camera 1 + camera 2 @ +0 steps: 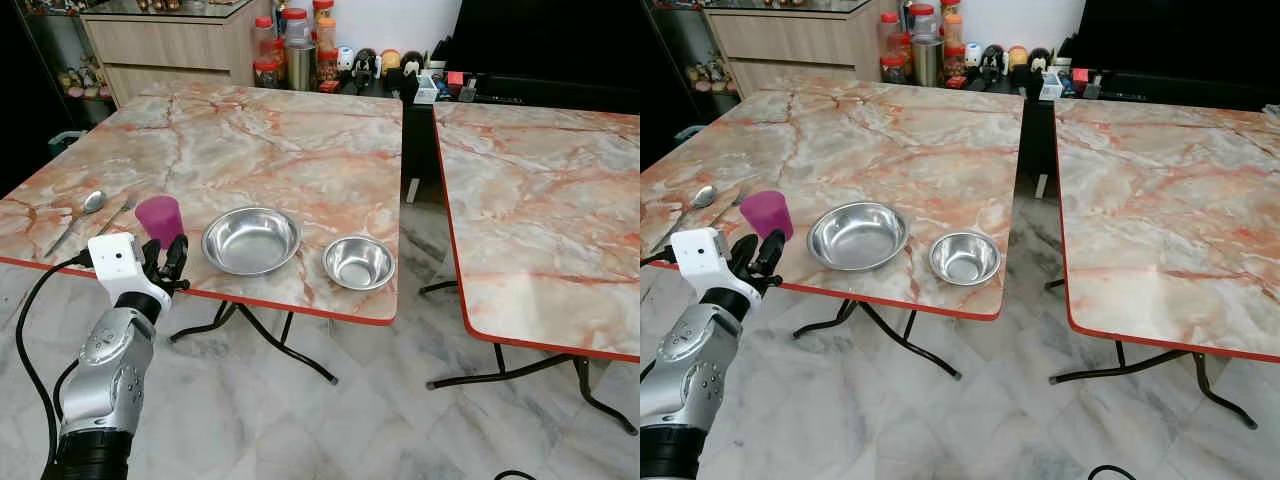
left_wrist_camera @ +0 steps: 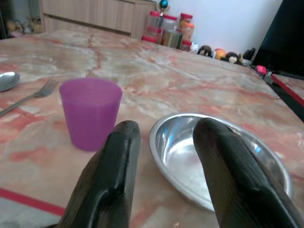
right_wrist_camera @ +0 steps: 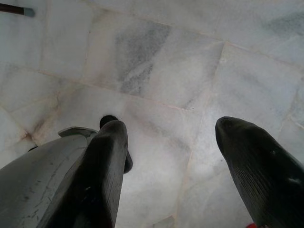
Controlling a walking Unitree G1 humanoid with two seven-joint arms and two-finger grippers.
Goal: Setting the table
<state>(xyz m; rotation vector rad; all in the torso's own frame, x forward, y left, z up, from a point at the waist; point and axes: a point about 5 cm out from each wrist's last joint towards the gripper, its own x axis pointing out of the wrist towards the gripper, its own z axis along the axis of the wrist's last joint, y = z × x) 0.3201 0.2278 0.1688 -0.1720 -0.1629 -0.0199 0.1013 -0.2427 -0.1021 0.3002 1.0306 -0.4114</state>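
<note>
A purple cup (image 1: 160,218) stands upright near the front edge of the marble table (image 1: 260,140). To its right lie a large steel bowl (image 1: 251,240) and a small steel bowl (image 1: 358,262). A spoon (image 1: 92,202) and a fork (image 1: 118,213) lie left of the cup. My left gripper (image 1: 166,262) hovers open at the table's front edge, just short of the cup, with nothing held. In the left wrist view its fingers (image 2: 118,161) point between the cup (image 2: 90,111) and the large bowl (image 2: 218,161). My right gripper (image 3: 171,142) hangs open over the floor.
A second marble table (image 1: 540,200) stands to the right, with a narrow gap between the two. Jars and small figures (image 1: 300,45) line the far end by a wooden cabinet (image 1: 170,45). Black table legs (image 1: 290,350) splay over the marble floor.
</note>
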